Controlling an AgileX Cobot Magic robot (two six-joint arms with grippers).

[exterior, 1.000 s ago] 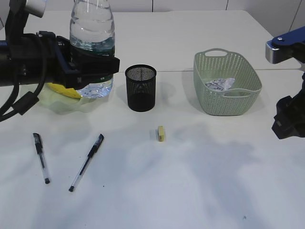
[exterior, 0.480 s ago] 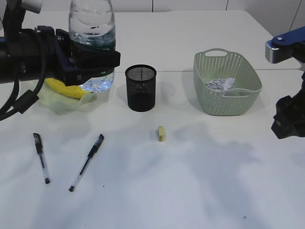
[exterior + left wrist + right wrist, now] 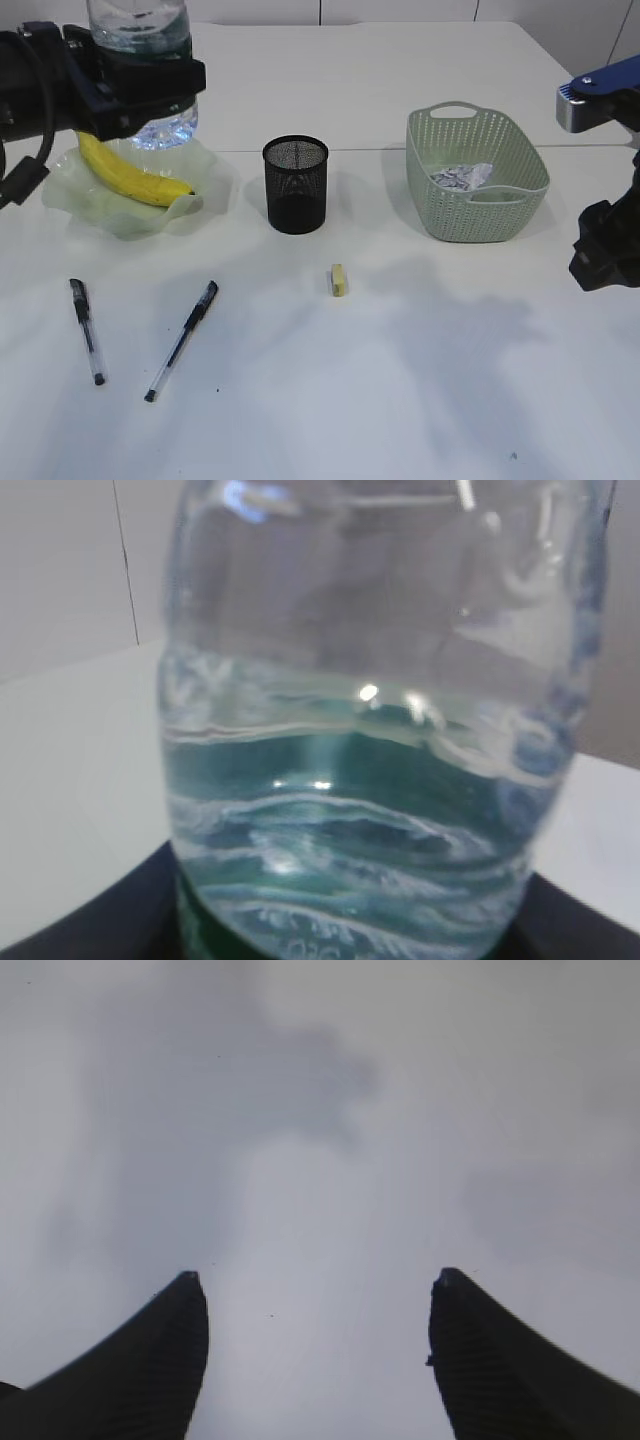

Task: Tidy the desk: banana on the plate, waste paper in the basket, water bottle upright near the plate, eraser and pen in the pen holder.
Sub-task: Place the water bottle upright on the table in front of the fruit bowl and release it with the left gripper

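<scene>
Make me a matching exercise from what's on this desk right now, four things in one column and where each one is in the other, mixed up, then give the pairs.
Things
1. banana
2. waste paper
3. water bottle
4. eraser

Places
A. held upright in the left gripper
B. bare table in front of the pen holder
C. on the plate
D. inside the basket

Pairs: 1-C, 2-D, 3-A, 4-B

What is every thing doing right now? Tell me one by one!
Water bottle: upright, held in the left gripper.
Banana: lying on the plate.
Paper ball: in the basket.
Pen holder: upright.
Eraser: on the table.
Two pens: lying flat.
Right gripper: open, empty.
</scene>
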